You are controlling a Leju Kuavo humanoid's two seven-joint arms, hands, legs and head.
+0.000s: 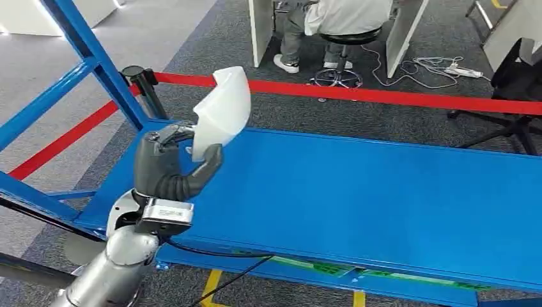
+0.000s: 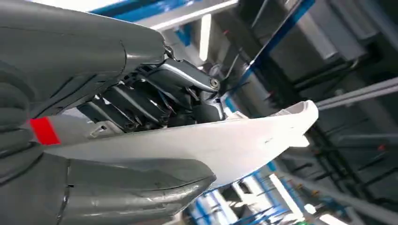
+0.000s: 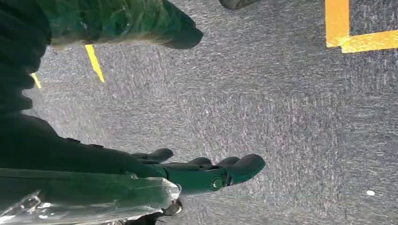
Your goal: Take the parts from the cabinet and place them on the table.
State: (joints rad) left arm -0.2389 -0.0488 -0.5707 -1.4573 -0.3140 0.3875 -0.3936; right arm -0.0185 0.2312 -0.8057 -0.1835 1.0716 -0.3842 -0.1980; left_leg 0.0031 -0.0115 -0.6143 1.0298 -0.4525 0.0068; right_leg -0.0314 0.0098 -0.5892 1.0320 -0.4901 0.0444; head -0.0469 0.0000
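No brand name or legible writing appears on any surface; the green strip point(image 1: 377, 275) along the near edge of the flat blue metal table point(image 1: 383, 198) carries markings too small to read.

The left hand point(image 1: 167, 167) grips a white, curved, shell-shaped plastic part point(image 1: 222, 112). In the head view, the part stands upright above the hand, over the left end of the table and clear of its surface. The thick grey thumb point(image 1: 203, 174) presses against the lower edge of the part on the side facing the table; the darker fingers point(image 1: 171, 133) close on the opposite side. In the left wrist view, the part point(image 2: 225, 145) lies clamped between the thumb point(image 2: 136, 187) and the dark fingers point(image 2: 155, 101), and some of its length extends beyond the fingertips.

The right hand point(image 3: 197, 171) hangs over grey carpet point(image 3: 281, 108) marked with yellow tape lines point(image 3: 349, 33). Its fingers are extended, slightly apart, and hold nothing.

A red barrier belt point(image 1: 383, 93) runs behind the table from a black post point(image 1: 142, 86). A blue steel frame point(image 1: 77, 51) stands at the left. Beyond the belt, a person point(image 1: 332, 22) sits on a round black stool point(image 1: 342, 48), and a white power strip point(image 1: 463, 70) lies on the carpet.
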